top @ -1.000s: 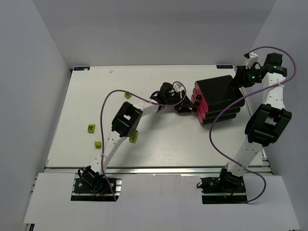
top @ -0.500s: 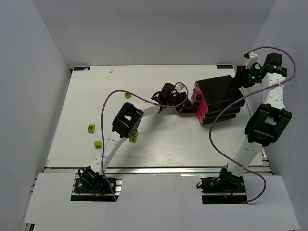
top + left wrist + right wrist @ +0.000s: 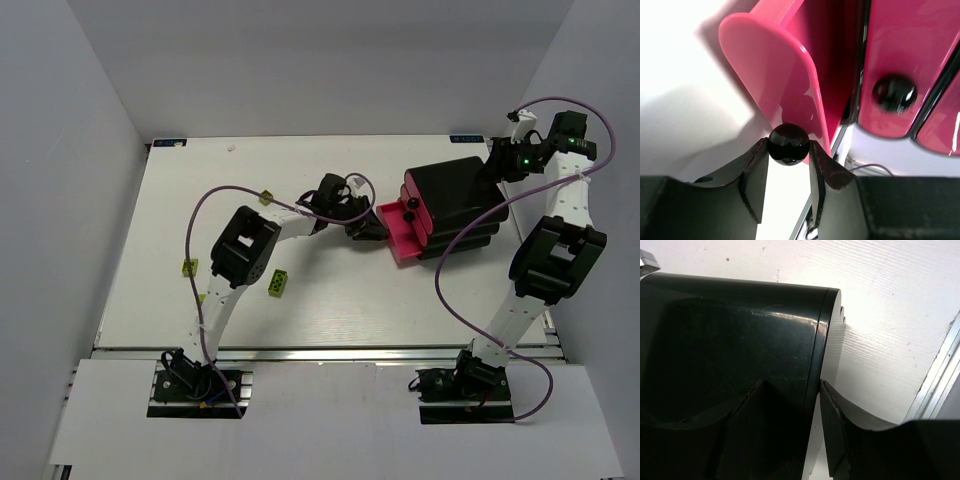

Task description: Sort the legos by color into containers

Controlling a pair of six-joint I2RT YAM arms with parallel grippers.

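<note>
The black cabinet [image 3: 455, 200] stands at the back right with its magenta-pink drawers facing left. My left gripper [image 3: 374, 229] is shut on the round black knob [image 3: 788, 144] of the nearest drawer [image 3: 402, 240], which stands pulled out to the left. The two other drawers [image 3: 900, 65] are closed. My right gripper [image 3: 500, 165] is half open around the cabinet's rear edge [image 3: 822, 340]. Lime-green legos [image 3: 279, 283] lie on the table at the left [image 3: 188, 267], the back [image 3: 266, 198], and in front of the left arm. No purple lego shows.
The left arm's purple cable [image 3: 215, 195] arcs over the left half of the table. The right arm's cable [image 3: 450, 270] loops in front of the cabinet. The white table [image 3: 340, 300] ends at a metal rail at the near edge.
My left gripper has moved left with the knob and drawn the nearest drawer out of the cabinet. The left arm's elbow swung left. The right arm has not moved.
</note>
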